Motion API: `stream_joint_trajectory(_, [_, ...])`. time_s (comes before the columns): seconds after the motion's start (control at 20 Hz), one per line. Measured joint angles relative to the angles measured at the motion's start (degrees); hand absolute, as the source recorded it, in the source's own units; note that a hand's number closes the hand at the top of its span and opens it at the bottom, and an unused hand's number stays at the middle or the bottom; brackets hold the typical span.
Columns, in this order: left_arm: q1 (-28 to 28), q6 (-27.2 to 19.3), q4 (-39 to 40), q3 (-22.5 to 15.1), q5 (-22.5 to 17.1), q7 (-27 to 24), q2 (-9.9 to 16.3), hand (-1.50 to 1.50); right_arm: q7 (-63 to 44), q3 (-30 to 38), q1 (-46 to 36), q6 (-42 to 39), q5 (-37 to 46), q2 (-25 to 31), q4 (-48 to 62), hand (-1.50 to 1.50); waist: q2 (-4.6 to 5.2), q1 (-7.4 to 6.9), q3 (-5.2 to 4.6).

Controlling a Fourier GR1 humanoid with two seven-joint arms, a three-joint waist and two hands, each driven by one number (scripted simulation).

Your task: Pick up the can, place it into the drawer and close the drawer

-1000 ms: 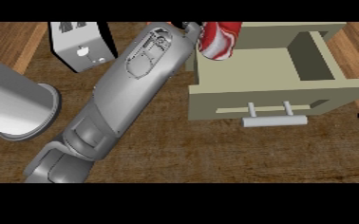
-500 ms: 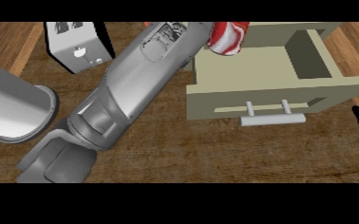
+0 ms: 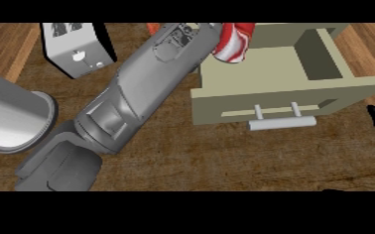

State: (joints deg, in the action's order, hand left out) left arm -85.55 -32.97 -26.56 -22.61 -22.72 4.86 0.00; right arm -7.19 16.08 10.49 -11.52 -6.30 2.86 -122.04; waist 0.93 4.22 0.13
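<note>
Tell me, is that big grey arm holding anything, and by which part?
It seems to carry the can over the open drawer, but the forearm hides the left hand, so where it holds the can cannot be told.

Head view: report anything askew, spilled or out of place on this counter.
Only the red-and-white can stands out: it hangs tilted at the view's top edge, over the open drawer's left side rather than inside it. The toaster and steel pot look undisturbed.
</note>
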Motion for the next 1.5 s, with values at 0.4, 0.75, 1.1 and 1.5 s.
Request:
stream_joint_trajectory(0.4, [1.27,-2.79,2.78,-5.63,-2.8,-3.54,0.01,1.5,-0.19,-0.8,-2.87,0.55,0.93,0.25,1.41,-1.5,0.48,1.65,0.05])
stream_joint_trajectory(0.75, [1.96,-4.62,4.34,-9.8,-4.23,-5.01,0.0,-1.5,-1.25,-1.73,-3.55,0.63,1.27,0.29,0.65,-1.5,0.61,2.42,0.04])
stream_joint_trajectory(1.1, [2.17,-6.96,6.48,-11.52,-5.87,-5.98,0.0,-1.5,-0.77,-2.52,-4.22,0.65,2.22,0.28,0.56,-1.5,0.91,3.15,0.04])
stream_joint_trajectory(1.5, [3.25,-9.96,6.83,-12.23,-8.26,-7.92,0.01,-1.5,-1.17,-2.59,-4.79,0.42,1.9,0.7,-0.15,-1.5,1.02,3.56,0.03])
